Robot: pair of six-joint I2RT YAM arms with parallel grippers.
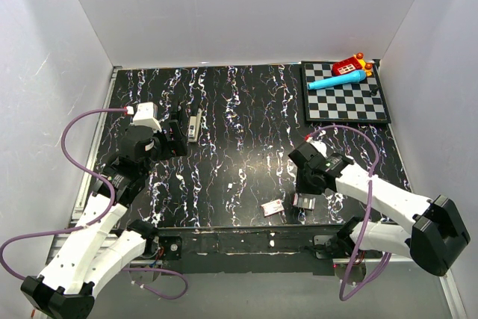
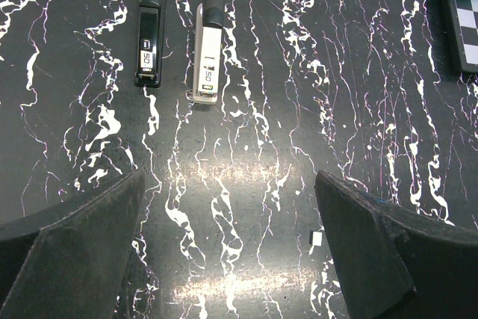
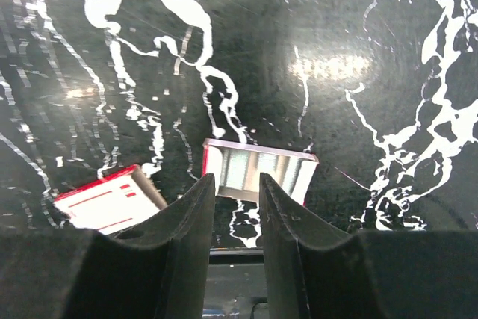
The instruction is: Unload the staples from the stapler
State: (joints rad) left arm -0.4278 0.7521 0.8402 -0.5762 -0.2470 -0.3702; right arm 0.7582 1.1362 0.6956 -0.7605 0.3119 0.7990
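Two staplers lie at the back left of the table. In the left wrist view a silver one [image 2: 207, 65] and a black one [image 2: 149, 46] lie side by side, the black one's far end out of view. My left gripper [image 2: 230, 177] hovers just short of them, wide open and empty; from above the left gripper [image 1: 181, 136] is right beside the staplers. My right gripper [image 3: 236, 178] is near the front edge over a small open tray [image 3: 299, 177] holding silvery staples [image 3: 258, 168]. Its jaws stand a little apart with nothing between them.
A red-and-white flat box [image 3: 104, 199] lies left of the tray, also seen from above as the box [image 1: 272, 207]. A chessboard [image 1: 346, 102] with a blue tube [image 1: 337, 80] and a red toy [image 1: 348, 65] is at the back right. A tiny white bit [image 2: 317, 238] lies by my left gripper's right finger.
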